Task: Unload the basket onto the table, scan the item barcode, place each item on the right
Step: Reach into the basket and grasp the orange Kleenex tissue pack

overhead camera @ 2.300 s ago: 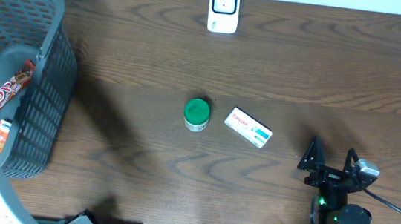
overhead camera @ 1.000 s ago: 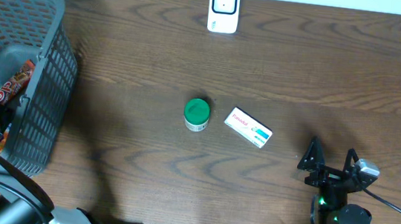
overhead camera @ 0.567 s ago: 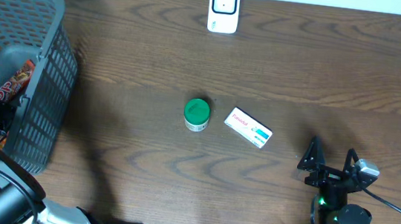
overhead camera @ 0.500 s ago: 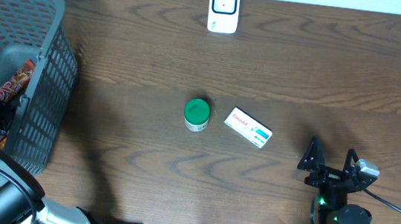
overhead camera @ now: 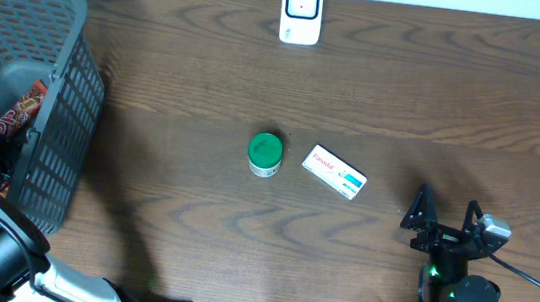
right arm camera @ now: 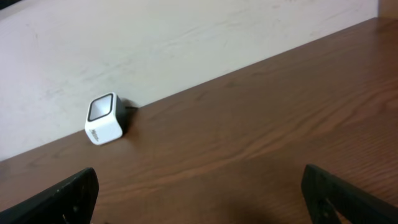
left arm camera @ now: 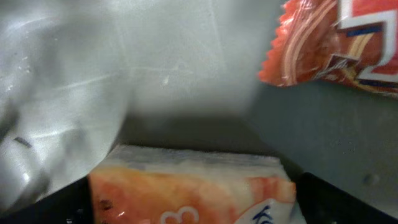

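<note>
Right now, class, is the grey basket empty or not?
Not empty. The basket holds a red snack wrapper, seen overhead, and an orange packet in the left wrist view.

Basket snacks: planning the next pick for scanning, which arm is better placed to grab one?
Left. The left gripper is open, down inside the basket, an orange packet just ahead of its fingers. The right gripper is open too, but far across the table.

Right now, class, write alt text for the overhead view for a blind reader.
A green-lidded jar and a white box sit side by side on a wooden table, a scanner at its far edge. A basket stands left; the right pincer rests open.
</note>
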